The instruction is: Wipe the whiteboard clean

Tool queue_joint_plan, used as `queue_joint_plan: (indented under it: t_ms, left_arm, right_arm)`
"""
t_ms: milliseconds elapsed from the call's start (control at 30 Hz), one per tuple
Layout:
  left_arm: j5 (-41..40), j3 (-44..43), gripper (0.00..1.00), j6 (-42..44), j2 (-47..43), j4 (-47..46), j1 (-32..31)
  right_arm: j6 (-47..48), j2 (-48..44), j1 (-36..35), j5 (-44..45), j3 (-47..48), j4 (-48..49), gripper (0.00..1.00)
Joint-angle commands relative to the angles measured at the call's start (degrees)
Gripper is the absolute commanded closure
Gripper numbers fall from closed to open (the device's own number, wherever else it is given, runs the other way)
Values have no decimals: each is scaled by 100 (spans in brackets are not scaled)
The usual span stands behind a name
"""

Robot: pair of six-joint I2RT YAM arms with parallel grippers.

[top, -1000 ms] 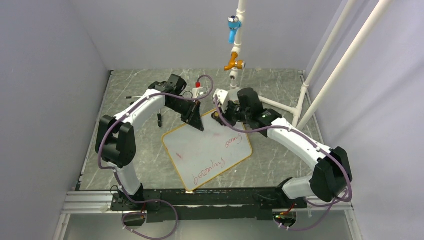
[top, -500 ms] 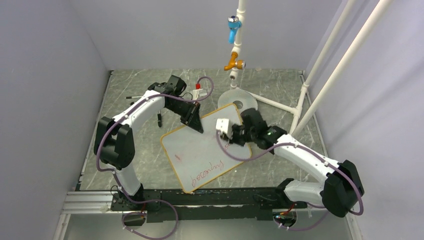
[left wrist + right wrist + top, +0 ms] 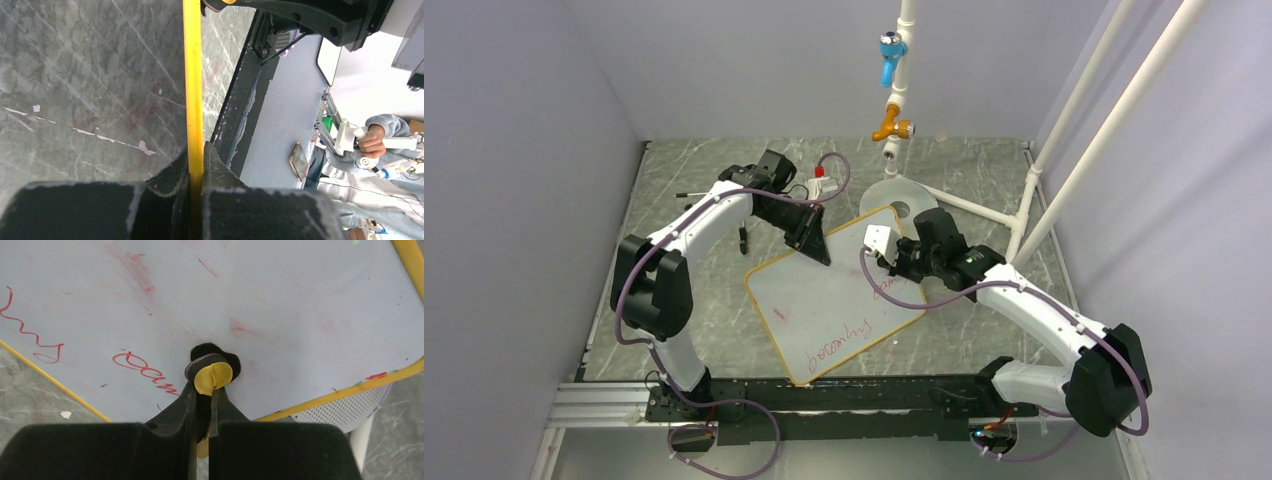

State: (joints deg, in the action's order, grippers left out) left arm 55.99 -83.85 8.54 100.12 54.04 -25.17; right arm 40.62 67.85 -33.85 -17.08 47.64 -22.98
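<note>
Here, left fingers grip the whiteboard; right fingers clamp an eraser onto it.

White whiteboard, yellow frame, red writing; eraser black and yellow

Robotics lab test cell, not a home or shop. A left arm and a right arm, white and black, were bolted to a black base plate on an aluminium extrusion rail, with purple cables looped along the links. The grey marble-look table was boxed in by plain lilac walls. A white pipe frame carried a blue valve and an orange valve. Past the table edge, the left wrist view caught a person in a grey top gripping a white handle.
</note>
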Motion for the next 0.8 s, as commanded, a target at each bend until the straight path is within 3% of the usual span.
queue_joint_plan:
  t_ms: [0,200,500,767]
  left_arm:
    - [757,-98,100,114,-412,6,-74]
    - [758,-98,100,94,-386,-16,-70]
    - [705,-71,100,87,-403,-15,-71]
    - [717,-69,100,72,-388,-25,-75]
  right_arm:
    - [412,-135,-214,415,-3,-41,100]
    - [792,-134,-795,62,-290,-622,100]
    - [799,9,-1107,155,-297,-673,100]
    - [-254,-198,-144,416,324,-102,100]
